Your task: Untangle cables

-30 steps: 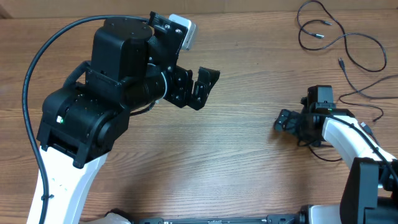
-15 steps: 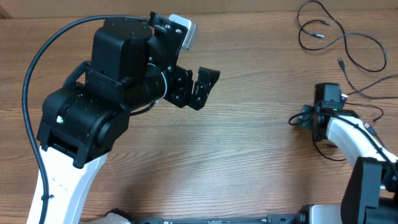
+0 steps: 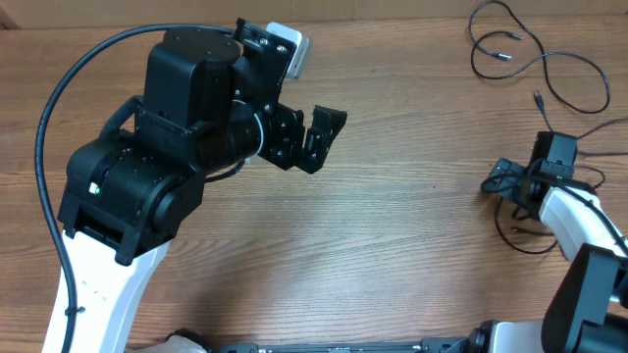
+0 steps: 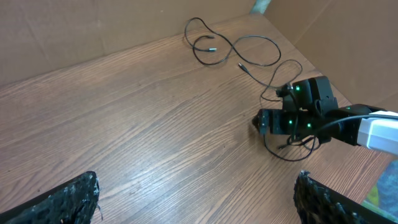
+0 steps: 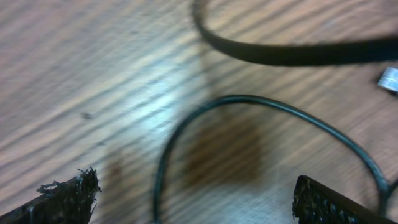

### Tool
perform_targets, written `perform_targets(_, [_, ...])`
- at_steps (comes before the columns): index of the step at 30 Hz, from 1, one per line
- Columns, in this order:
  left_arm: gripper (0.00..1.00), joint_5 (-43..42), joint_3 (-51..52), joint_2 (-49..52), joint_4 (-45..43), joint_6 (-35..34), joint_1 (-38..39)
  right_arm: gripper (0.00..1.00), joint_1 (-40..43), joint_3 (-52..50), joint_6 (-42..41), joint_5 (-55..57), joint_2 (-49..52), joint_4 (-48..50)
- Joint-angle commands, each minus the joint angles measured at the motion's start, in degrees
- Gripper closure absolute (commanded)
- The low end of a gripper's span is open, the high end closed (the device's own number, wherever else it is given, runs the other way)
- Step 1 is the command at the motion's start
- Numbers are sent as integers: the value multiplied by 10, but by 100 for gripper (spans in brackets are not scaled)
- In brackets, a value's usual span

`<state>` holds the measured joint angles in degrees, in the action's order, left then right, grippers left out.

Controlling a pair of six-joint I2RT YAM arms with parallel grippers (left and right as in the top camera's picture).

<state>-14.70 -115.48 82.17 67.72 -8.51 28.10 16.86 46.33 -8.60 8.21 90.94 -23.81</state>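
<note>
Overhead: left gripper (image 3: 312,138) is hanging above the brown wood-grain table (image 3: 392,255), jaws spread wide, nothing in them. Right gripper (image 3: 502,182) is sitting low at the right edge, over the thin black flexible cables (image 3: 543,57), which are sprawling across the far right corner.
Left wrist: cables are lying as loose loops, well apart from this gripper.
Right wrist: blurry; jaws gaping wide, cable strands are curving just below between the fingertips, not gripped.

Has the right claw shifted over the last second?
Yes. The right claw slid toward the overhead view's right edge, away from the motionless left claw, over the cables.
</note>
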Motion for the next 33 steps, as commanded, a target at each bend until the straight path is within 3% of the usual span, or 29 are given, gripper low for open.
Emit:
perform_targets(1, [0,3,2,-4,-2,8,1,0,0,5,54,-126,-4,8])
perform_targets(7, [0,3,2,-4,-2,8,1,0,-13,21,78,-235,-50,0])
perform_targets(20, [0,3,2,-4,-2,8,1,0,-140,21,78,-179,-271,-12])
perform_targets(33, [1,3,2,-4,-2,8,1,0,-149,21,78,-179,-272,-14])
